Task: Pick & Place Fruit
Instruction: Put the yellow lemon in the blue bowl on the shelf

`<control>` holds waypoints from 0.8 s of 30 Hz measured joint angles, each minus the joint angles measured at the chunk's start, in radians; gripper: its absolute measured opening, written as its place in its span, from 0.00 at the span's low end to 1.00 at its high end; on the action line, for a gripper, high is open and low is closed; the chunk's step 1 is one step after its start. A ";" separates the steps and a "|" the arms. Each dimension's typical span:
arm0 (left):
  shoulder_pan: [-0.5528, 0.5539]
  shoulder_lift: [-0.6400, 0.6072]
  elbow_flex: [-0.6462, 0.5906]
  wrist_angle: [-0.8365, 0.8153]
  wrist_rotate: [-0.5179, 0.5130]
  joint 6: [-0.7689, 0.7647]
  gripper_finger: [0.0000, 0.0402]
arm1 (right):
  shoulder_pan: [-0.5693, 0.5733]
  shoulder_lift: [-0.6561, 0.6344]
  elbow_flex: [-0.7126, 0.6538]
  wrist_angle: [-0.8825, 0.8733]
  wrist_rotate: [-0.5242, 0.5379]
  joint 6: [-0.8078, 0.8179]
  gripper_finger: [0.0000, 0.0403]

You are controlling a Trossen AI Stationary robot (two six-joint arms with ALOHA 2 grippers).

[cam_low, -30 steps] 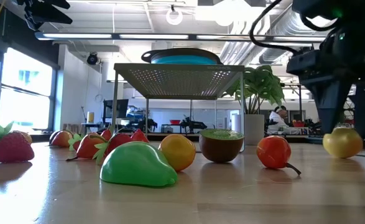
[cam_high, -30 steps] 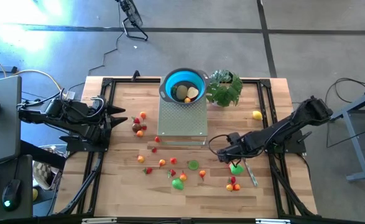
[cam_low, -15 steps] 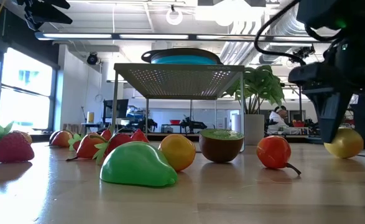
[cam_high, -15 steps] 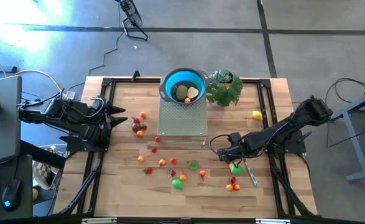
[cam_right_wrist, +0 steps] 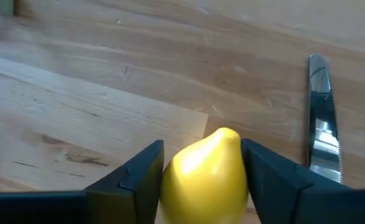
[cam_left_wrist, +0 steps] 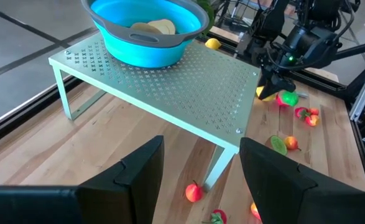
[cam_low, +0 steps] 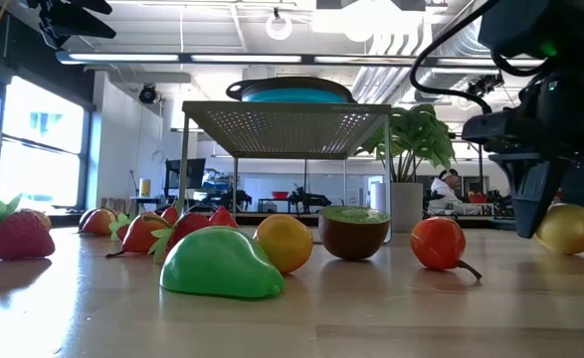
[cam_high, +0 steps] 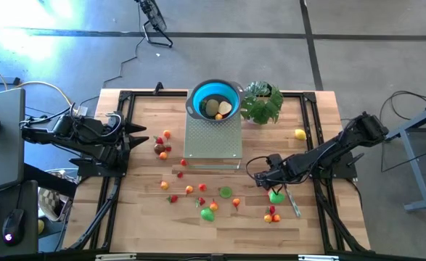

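High view: the right gripper (cam_high: 260, 176) sits low over the counter (cam_high: 147, 217), just in front of the rack (cam_high: 213, 138) at its right corner. A green fruit (cam_high: 276, 195) lies just beside it, and the knife (cam_high: 293, 202) is next to that. More fruits (cam_high: 198, 196) are scattered in front of the rack and to its left. The bowl (cam_high: 214, 98) stands on the rack's far end with pale pieces inside, the plant (cam_high: 262, 103) beside it. A lemon (cam_high: 300, 133) lies right of the rack, well apart. The left gripper (cam_high: 134, 135) waits left of the rack, jaws apart and empty.

Low view: the right gripper (cam_low: 540, 204) hangs right of the rack (cam_low: 287, 117), with a yellow fruit (cam_low: 567, 229) at its tips, at or just off the counter.

Left wrist view: the left gripper (cam_left_wrist: 201, 168) has open jaws with nothing between them; the rack (cam_left_wrist: 163, 81) and bowl (cam_left_wrist: 146, 28) lie ahead.

Right wrist view: the right gripper (cam_right_wrist: 202, 168) has a yellow pear (cam_right_wrist: 204, 171) between its jaws, both fingers touching its sides, gripping it. Its long axis runs along the fingers, the narrow end pointing out past the tips. The knife (cam_right_wrist: 323, 140) lies on the counter beside it, roughly parallel.

No writing can be read anywhere.
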 joint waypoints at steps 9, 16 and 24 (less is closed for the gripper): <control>0.000 0.000 0.000 -0.001 0.000 0.000 0.51 | -0.003 0.000 0.000 0.000 -0.008 0.000 0.51; 0.000 0.000 0.000 -0.020 0.000 0.000 0.51 | -0.003 0.000 0.000 -0.001 -0.089 0.000 0.55; 0.000 0.000 0.000 -0.019 0.000 0.000 0.51 | -0.003 0.000 0.000 0.001 -0.131 0.000 0.62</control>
